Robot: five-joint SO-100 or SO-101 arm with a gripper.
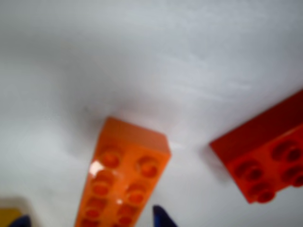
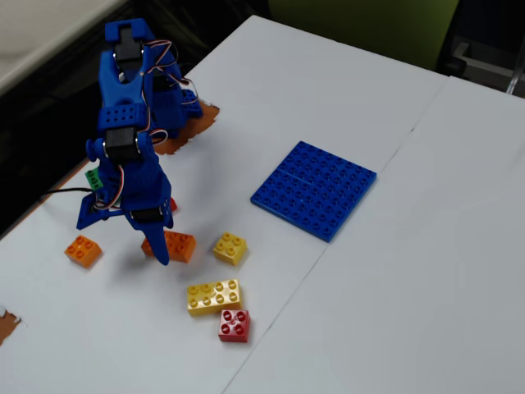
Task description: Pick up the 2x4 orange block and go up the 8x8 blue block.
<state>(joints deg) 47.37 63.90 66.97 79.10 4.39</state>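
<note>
Pincer (image 2: 157, 246) apart, straddling 2x4 orange block (image 1: 120, 177); 8x8 blue block (image 2: 315, 189) — fixed view only.

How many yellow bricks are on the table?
2. The small square yellow plastic brick sits right of the arm's fingers; the long yellow plastic brick lies nearer the camera, touching a red one. The arm may hide more.

white table (image 2: 344, 98) | big blue plate (image 2: 314, 189) in the middle | orange (image 2: 172, 244), yellow (image 2: 214, 296), red bricks (image 2: 234, 325) near front-left edge
</note>
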